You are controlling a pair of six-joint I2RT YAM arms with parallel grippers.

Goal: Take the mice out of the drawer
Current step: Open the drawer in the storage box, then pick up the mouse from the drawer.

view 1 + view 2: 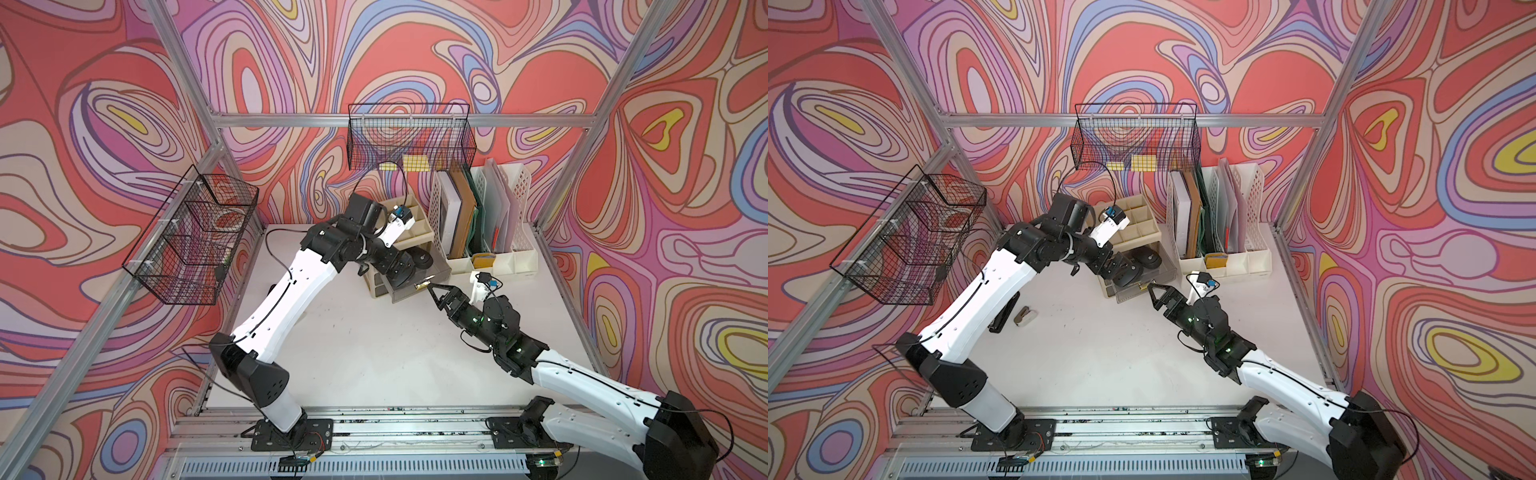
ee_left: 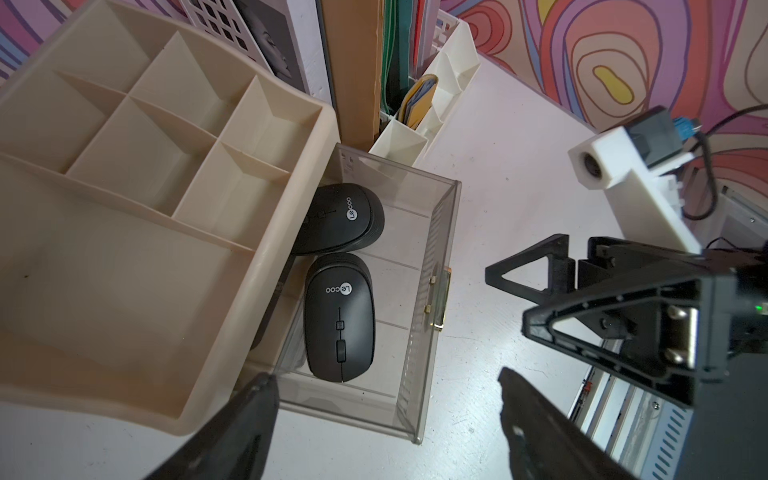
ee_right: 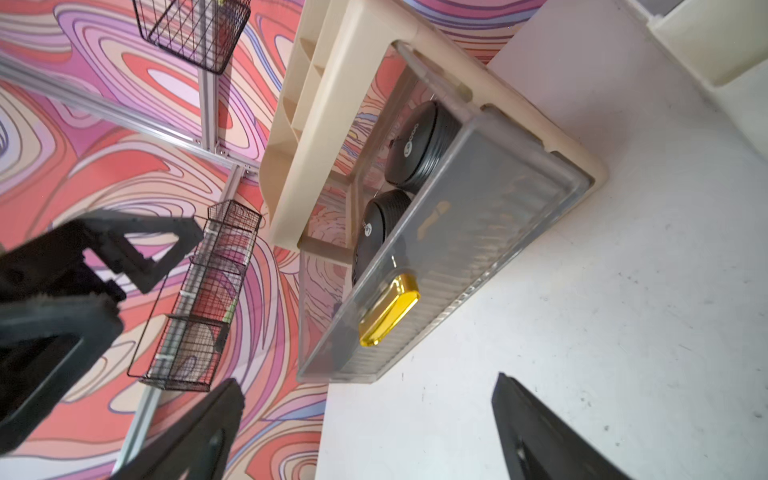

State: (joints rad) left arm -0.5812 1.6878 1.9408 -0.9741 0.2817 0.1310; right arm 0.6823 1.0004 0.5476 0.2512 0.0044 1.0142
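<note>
1. White scuffed desk. Carried the organiser with its drawer and the file rack.
2. Right hand, black, two-fingered. Stood wide and empty, tips near the small gold handle but apart from it.
3. Shallow smoky-grey translucent plastic drawer. Stood drawn out at the foot of the organiser, low over the desk.
4. Black oval wireless mice, two seen. Lay side by side inside the drawer, white round logos up: one in full view, one partly under the organiser's edge. Could not tell whether more lay further in.
5. Left hand, black. Hung above the open drawer, fingers wide, gripped nothing.
6. Cream plastic organiser. Bore a divided top tray.
7. White perforated file rack. Held folders upright, just beside the organiser.
8. Black wire basket. Hung on the rear rail.
</note>
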